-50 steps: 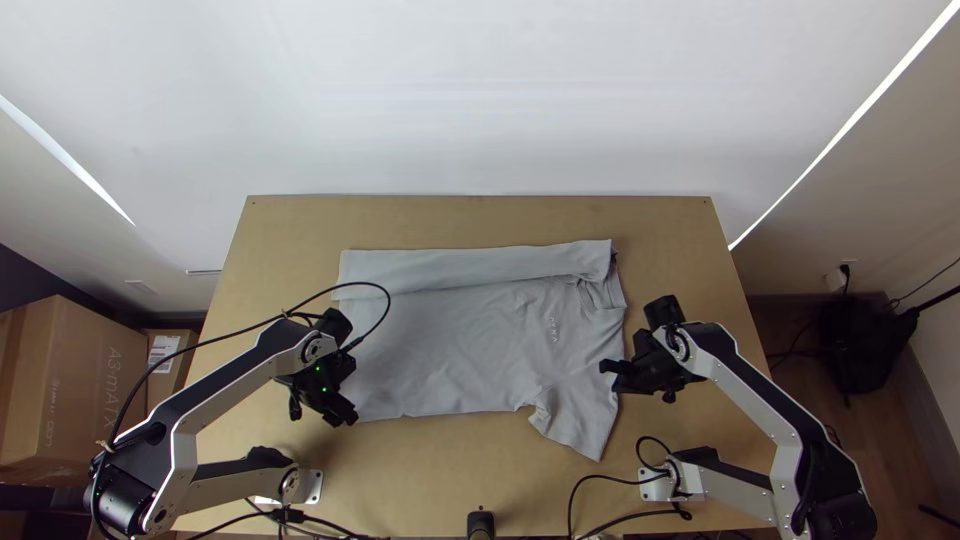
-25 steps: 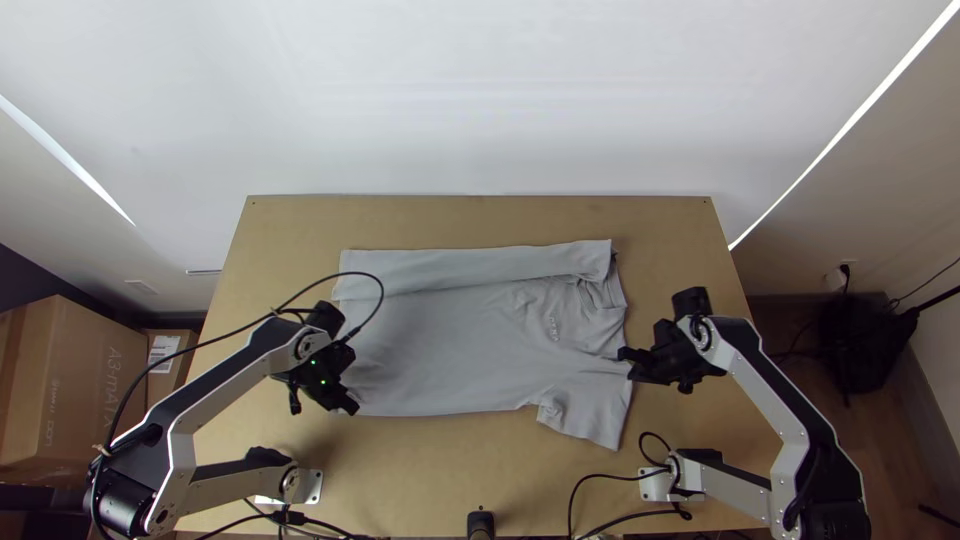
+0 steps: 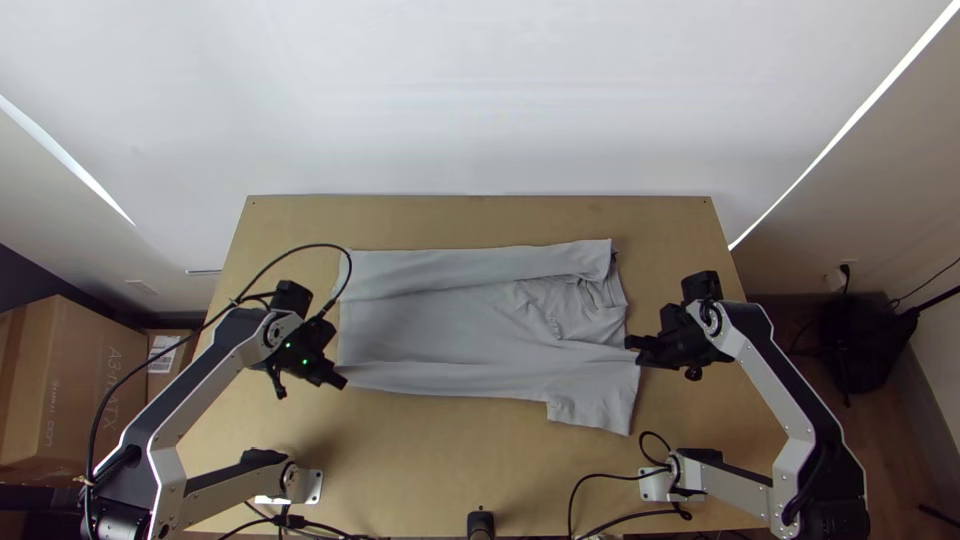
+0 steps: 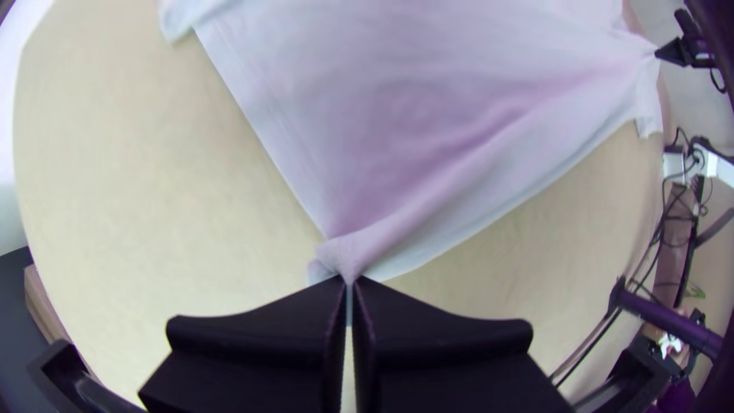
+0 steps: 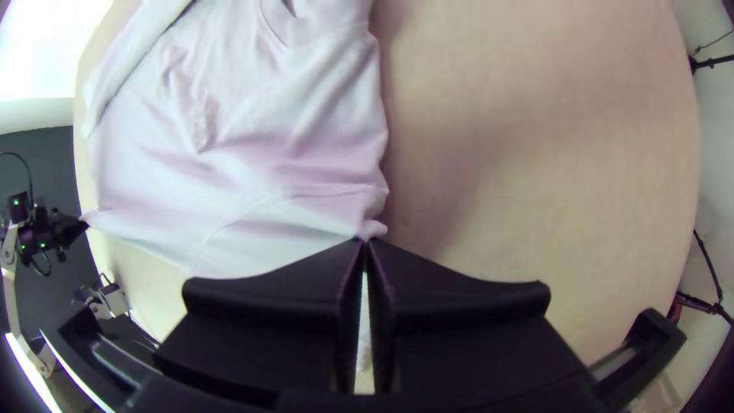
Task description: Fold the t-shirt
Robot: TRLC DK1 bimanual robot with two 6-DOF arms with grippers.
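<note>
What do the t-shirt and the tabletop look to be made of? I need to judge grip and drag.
The t-shirt looks like thin, matte knit jersey, probably cotton or a blend: it wrinkles softly near the collar and gathers to a point at the left tool. The tabletop seems to be wood-based board, perhaps MDF or plywood: plain tan, flat, with little gloss.

Soft matt grey cloth t-shirt (image 3: 450,325), smooth wooden table (image 3: 440,450)

t-shirt (image 3: 450,325) on table (image 3: 440,455) | box (image 3: 65,370) left of table | wall (image 3: 480,100) behind
</note>
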